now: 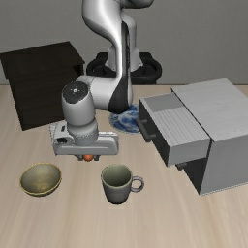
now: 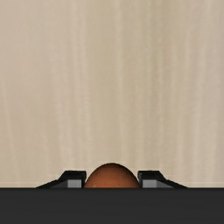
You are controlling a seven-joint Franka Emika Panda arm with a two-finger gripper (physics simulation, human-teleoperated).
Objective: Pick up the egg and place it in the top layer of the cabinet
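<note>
While the two fingers press on it from both sides, the egg (image 2: 111, 176) sits in the closed pincer (image 2: 111, 180), and only its brown upper half shows between the tips. In the exterior view the pincer (image 1: 88, 149) points down over the counter (image 1: 194, 218) with the egg (image 1: 88, 153) under it; I cannot tell if the egg touches the wood. Near it, to the front, stand a bowl (image 1: 41, 179) and a mug (image 1: 118, 183). On the exterior view's right is the cabinet (image 1: 218, 136), its top drawer (image 1: 172, 131) pulled open. A plate (image 1: 127, 120) lies just beside the drawer. A dark box (image 1: 44, 79) stands well apart.
</note>
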